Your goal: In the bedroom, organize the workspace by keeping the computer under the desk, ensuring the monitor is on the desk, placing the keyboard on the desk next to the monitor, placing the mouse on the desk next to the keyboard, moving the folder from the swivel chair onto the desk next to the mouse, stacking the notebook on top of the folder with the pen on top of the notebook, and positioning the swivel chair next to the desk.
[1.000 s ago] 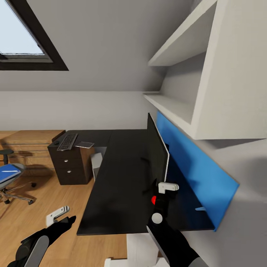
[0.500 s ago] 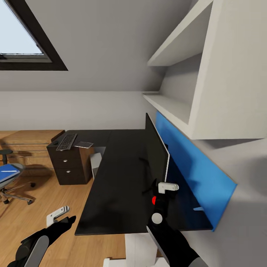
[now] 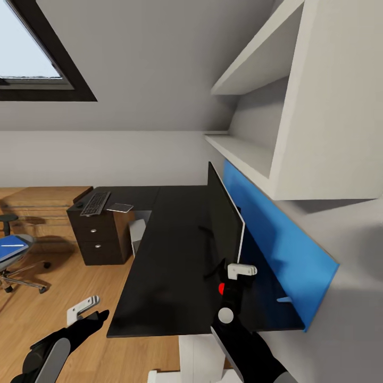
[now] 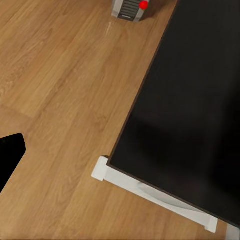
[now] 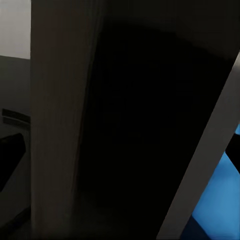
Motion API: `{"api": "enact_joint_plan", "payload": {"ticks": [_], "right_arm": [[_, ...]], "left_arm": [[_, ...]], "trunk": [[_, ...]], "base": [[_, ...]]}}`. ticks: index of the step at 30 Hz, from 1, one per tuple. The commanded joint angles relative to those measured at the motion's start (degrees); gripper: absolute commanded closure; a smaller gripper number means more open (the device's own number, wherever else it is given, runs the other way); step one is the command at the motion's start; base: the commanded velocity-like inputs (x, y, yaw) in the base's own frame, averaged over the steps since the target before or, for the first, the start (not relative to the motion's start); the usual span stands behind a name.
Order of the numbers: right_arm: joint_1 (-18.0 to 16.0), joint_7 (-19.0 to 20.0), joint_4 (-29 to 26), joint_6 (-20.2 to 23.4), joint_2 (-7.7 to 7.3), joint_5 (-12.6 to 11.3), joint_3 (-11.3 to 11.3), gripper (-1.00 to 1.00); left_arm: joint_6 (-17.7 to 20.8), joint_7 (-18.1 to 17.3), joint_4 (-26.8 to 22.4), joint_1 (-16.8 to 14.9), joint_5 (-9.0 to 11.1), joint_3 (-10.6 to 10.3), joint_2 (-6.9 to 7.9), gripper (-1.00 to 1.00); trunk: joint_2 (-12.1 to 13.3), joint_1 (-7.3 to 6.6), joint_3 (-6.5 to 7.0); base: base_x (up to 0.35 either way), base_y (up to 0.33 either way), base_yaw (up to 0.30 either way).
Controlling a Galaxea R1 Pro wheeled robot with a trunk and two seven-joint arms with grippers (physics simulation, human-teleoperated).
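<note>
The bedroom is an attic room with pale grey walls, a skylight (image 3: 32, 53) and an oak floor (image 3: 58, 287), and the long black desk (image 3: 170, 255) runs away from the robot along the wall. One monitor (image 3: 224, 223) stands edge-on upon the desk, close to the blue wall panel (image 3: 276, 239). The right gripper (image 3: 234, 276) sits at the monitor's near lower corner; its jaws are wide open on either side of the screen, not clamped on it. The left gripper (image 3: 88, 311) hangs off the desk's near end above the floor, and whether its jaws are apart I cannot tell. At the desk's far end lie one keyboard (image 3: 96, 203) and, just beside it, one notebook (image 3: 121, 207); one computer (image 3: 138, 236) stands under the desk. One swivel chair (image 3: 13, 260) waits well apart from the desk, with one folder (image 3: 10, 247) on its seat. The risk: a grip at a single corner could tip the monitor or twist it against the panel if the arm pulls unevenly.
</note>
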Motion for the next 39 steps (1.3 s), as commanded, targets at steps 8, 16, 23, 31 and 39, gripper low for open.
{"api": "enact_joint_plan", "payload": {"ticks": [8, 16, 23, 31, 39], "right_arm": [[0.2, -0.1, 0.5, -0.2, -0.01, 0.0, 0.1, -1.00], [0.2, -0.2, 0.7, -0.3, -0.09, 0.1, 0.0, -1.00], [0.2, -0.2, 0.7, -0.3, -0.09, 0.1, 0.0, -1.00], [0.2, -0.1, 0.8, -0.3, -0.09, 0.0, 0.0, -1.00], [0.2, -0.1, 0.9, -0.3, -0.09, 0.0, 0.0, -1.00]], "left_arm": [[0.3, 0.5, -0.1, 0.0, 0.4, 0.0, 0.01, -1.00], [0.2, 0.5, -0.1, 0.0, 0.4, 0.0, 0.00, -1.00], [0.1, 0.5, -0.1, 0.0, 0.4, 0.0, -0.05, -1.00], [0.1, 0.5, -0.1, 0.0, 0.4, 0.0, -0.04, -1.00], [0.2, 0.5, -0.1, 0.0, 0.4, 0.0, 0.03, -1.00]], "trunk": [[-0.1, 0.01, -0.07], [-0.1, 0.01, -0.07], [-0.1, 0.01, -0.07], [-0.1, 0.01, -0.07], [-0.1, 0.01, -0.07]], "base": [[0.000, 0.000, 0.000], [0.000, 0.000, 0.000], [0.000, 0.000, 0.000], [-0.191, 0.000, 0.000], [-0.330, 0.000, 0.000]]}}
